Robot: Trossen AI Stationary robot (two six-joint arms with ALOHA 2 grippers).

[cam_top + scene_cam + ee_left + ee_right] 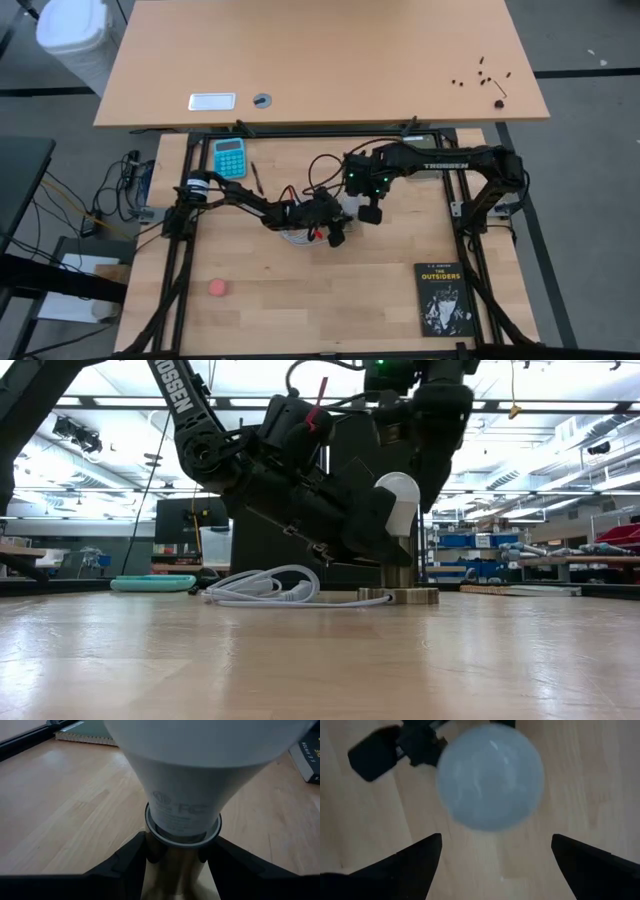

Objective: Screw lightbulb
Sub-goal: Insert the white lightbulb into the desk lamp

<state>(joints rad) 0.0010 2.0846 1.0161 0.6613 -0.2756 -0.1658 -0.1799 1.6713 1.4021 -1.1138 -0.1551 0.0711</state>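
White frosted lightbulb stands upright in the brass socket mid-bench. Left end effector is clenched around the socket neck just below the bulb collar, bracing it. Right end effector hangs directly above the dome, fingers spread wide, not touching. My read: regrip squarely on the dome, centred on the axis, twist gently, and keep the left brace firm so the cord doesn't drag the base.

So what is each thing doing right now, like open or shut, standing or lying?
lightbulb: upright in the socket, not held.
socket: standing on the table, clamped.
left gripper: shut on the socket.
right gripper: open, above the lightbulb.
white cord: lying loose on the table.
book: closed, flat.
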